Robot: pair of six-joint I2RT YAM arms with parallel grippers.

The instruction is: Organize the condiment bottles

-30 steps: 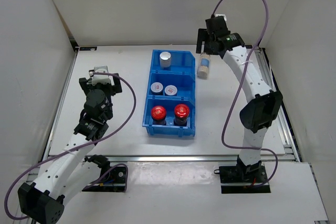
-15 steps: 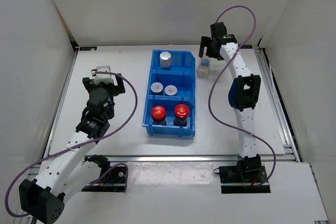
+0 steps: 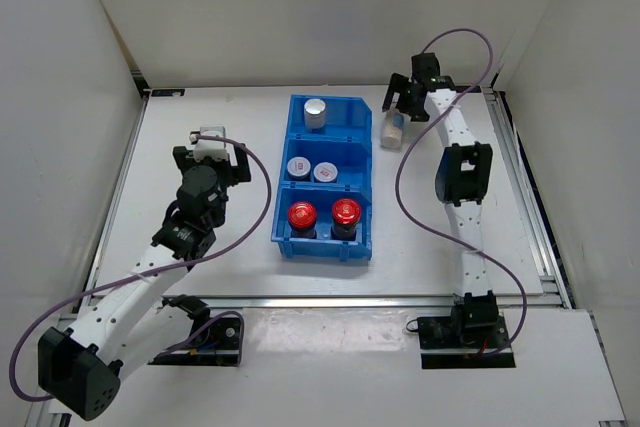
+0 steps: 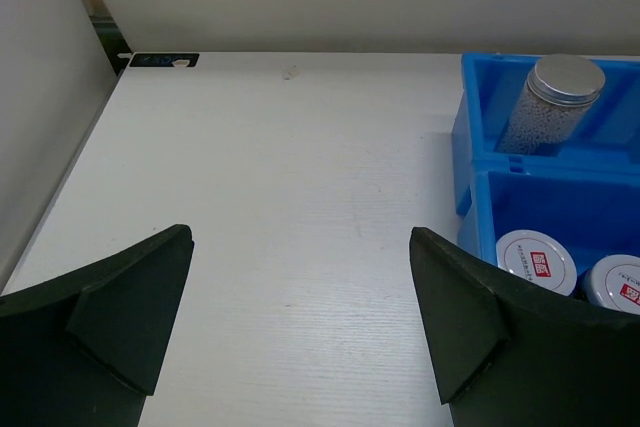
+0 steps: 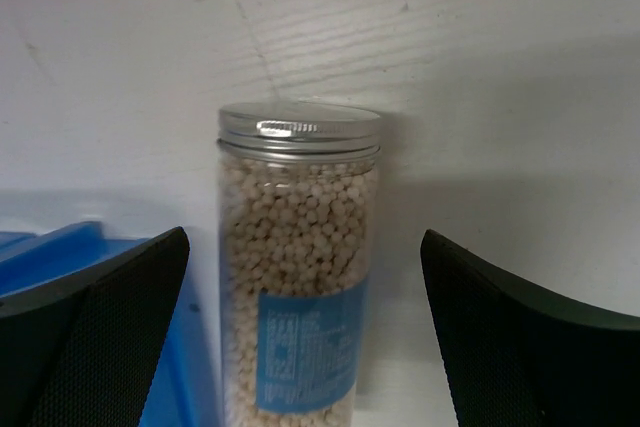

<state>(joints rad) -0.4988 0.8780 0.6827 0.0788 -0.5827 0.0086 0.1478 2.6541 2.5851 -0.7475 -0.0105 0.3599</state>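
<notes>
Right end effector [image 5: 305,235] wide around bottle [image 5: 298,297]

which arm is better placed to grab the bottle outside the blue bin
Right. Its open jaws straddle that bottle in the wrist view, while the left arm's open jaws hover over the table on the bin's other side.

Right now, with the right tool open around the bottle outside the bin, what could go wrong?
1. The loose bottle seems to lie on its side between the right tool's open fingers; a nudge could roll it.
2. The blue bin stands close beside it, so a closing finger might catch its wall.
3. The far compartment already holds a capped bottle; adding this one could knock it over.
</notes>
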